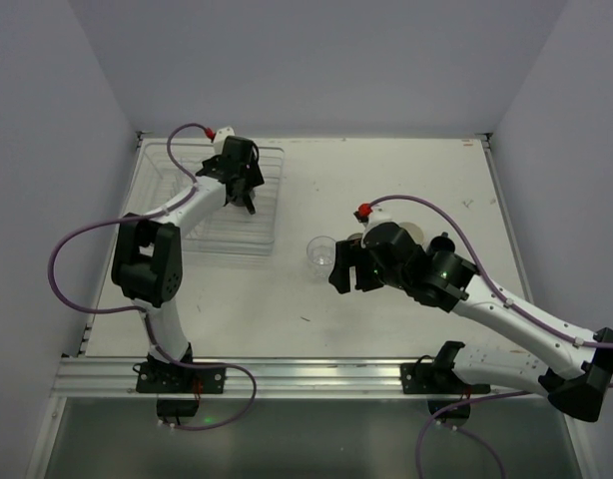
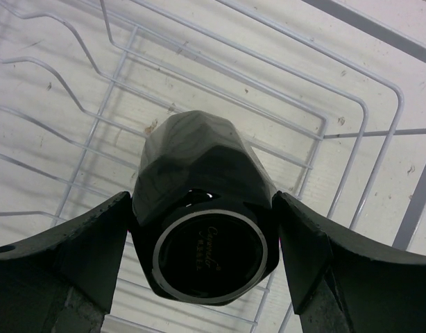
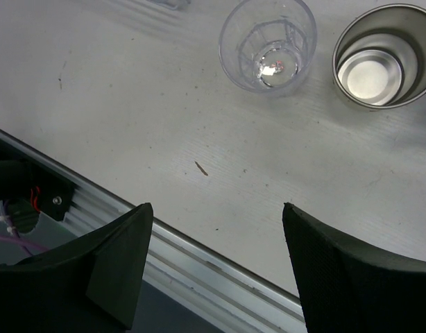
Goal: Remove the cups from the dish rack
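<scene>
Left jaws grip black cup inside dish rack.

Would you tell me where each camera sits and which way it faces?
Top external: above, behind the bases, looking down on the table; both arms show.
Left wrist: on the left arm, facing the dish rack and black cup; own fingers show.
Right wrist: on the right arm, facing a clear cup and metal cup; own fingers show.
Shared: top and right wrist show the clear cup.
</scene>
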`<state>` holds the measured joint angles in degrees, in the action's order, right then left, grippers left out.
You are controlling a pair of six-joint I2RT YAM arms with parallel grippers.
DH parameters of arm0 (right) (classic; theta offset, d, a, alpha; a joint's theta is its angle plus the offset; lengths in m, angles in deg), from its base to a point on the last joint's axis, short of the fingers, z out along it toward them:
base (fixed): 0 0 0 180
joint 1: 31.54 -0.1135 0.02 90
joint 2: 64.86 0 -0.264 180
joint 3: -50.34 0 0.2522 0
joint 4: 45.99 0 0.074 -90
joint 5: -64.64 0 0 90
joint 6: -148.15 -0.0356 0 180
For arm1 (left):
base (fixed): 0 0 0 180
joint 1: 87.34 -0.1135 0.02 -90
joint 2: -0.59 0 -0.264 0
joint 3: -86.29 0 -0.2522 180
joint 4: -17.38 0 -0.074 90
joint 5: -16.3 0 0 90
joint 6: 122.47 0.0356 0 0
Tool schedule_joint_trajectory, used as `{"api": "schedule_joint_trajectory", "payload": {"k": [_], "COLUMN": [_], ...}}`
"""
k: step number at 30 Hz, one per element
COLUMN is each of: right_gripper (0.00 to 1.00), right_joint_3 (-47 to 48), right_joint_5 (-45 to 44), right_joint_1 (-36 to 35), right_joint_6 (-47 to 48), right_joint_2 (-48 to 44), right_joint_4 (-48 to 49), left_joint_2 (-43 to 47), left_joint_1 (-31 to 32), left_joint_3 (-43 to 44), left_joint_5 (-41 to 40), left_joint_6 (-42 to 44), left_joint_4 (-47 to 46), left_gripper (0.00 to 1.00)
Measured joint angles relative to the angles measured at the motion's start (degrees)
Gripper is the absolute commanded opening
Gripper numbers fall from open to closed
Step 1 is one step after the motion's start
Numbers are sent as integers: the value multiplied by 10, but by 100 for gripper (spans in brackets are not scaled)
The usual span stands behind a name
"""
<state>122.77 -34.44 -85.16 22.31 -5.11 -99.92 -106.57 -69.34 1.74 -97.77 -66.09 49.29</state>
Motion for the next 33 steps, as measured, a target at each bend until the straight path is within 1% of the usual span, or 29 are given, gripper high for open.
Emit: {"api": "schedule_joint_trajectory", "payload": {"k": [9, 13, 19, 24, 33], "right_gripper": [78, 78, 78, 78, 77], "right_joint_3": [0, 0, 10, 24, 37], "right_joint_5": [1, 10, 29, 59, 144], "right_joint_1": [0, 0, 1, 10, 60], "right_joint_6": [0, 1, 5, 8, 2], "right_joint_2": [11, 20, 24, 31, 58], "right_joint_4": [4, 12, 33, 73, 165], "left_joint_2": [2, 24, 112, 196, 328], "left_joint_1": [0, 0, 0, 0, 0], "left_joint_3": [-8, -18, -48, -69, -93], "left_joint_5": [16, 31, 66, 100, 161], "left_joint_6": [-3, -4, -9, -13, -11], "left_joint_4": [5, 15, 31, 45, 103], "left_gripper": [0, 0, 0, 0, 0]}}
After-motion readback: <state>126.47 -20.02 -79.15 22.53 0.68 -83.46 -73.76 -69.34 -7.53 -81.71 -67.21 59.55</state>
